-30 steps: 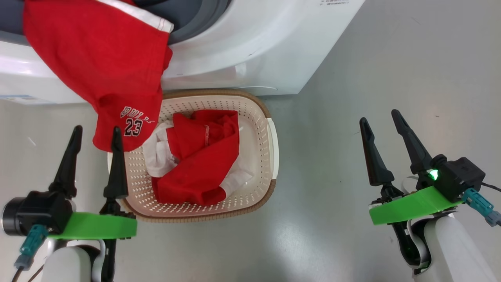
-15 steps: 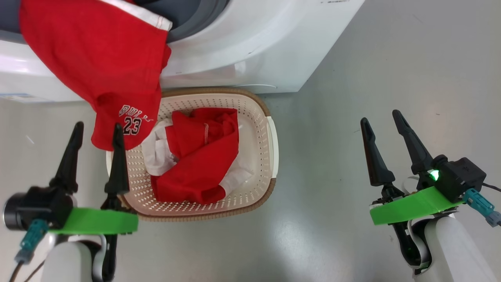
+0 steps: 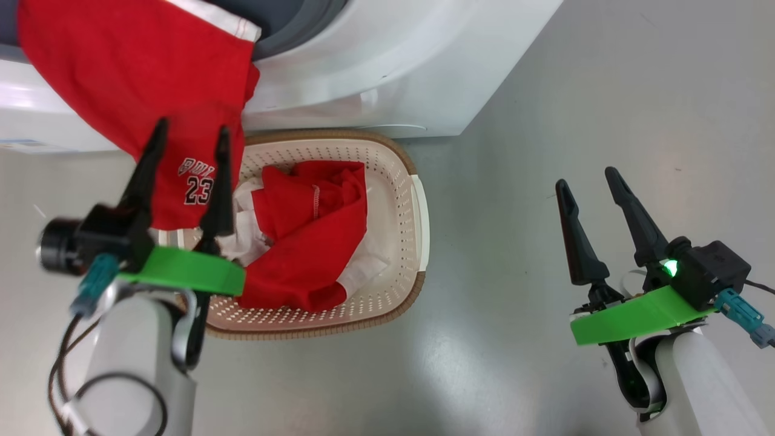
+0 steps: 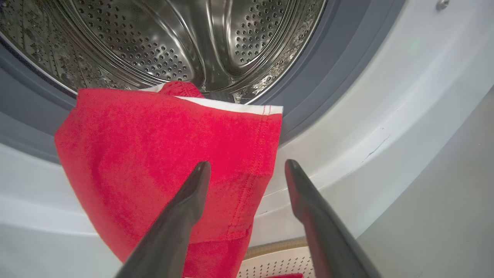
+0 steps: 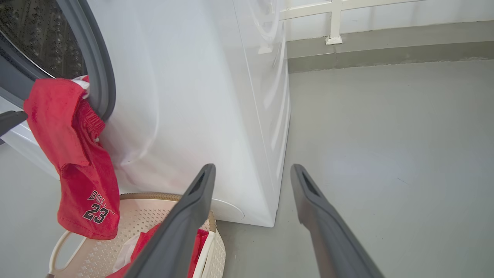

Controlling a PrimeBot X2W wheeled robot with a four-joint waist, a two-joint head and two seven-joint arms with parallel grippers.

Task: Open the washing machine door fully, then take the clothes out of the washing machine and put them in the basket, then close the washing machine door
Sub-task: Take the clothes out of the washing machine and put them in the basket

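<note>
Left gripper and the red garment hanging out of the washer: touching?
Cannot tell. Left wrist view: the open left gripper straddles an edge of the red garment, one finger overlapping the cloth, but depth hides any contact or gap.

1. The left end effector [image 3: 193, 125] now sits higher and farther right in the head view. It has come up from beside the basket [image 3: 396, 181] to in front of the hanging red garment [image 3: 121, 72].
2. Its two fingers now flank the printed number [image 3: 198, 191], instead of standing below and left of it.
3. Its green mount [image 3: 187, 275] now covers the basket's near left corner, and more of the pale left forearm [image 3: 139, 363] shows.
4. The whole head view has drifted slightly, from a small camera shift.
</note>
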